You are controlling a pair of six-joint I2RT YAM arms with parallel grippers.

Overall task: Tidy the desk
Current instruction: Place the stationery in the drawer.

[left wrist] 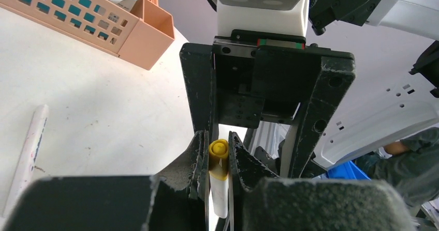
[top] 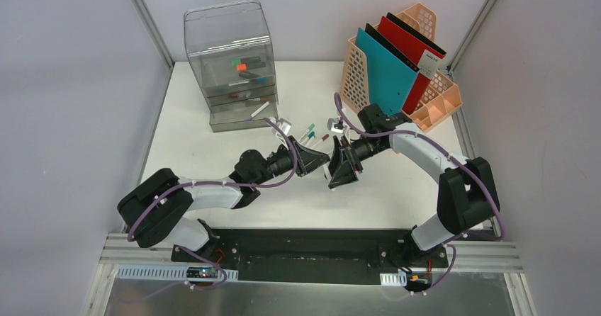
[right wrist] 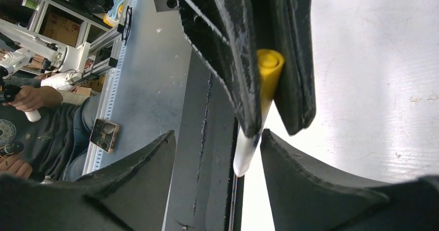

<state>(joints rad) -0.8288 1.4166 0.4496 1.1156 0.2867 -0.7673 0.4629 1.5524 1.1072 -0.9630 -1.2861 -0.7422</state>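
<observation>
Two-sidedly enclosing a marker (left wrist: pixel 218 163) above the middle of the desk (top: pixel 191 153). Pinching its yellow cap between the narrowed fingers of the left gripper (left wrist: pixel 218 149). Straddling its white end with the wide-spread fingers of the right gripper (right wrist: pixel 218 135). Showing the desk lying under both arms, bearing loose pens (top: pixel 309 132) just behind the grippers, a clear drawer unit (top: pixel 230 68) at far left and a peach rack (top: pixel 429 103) with folders (top: pixel 386 71) at far right.
</observation>
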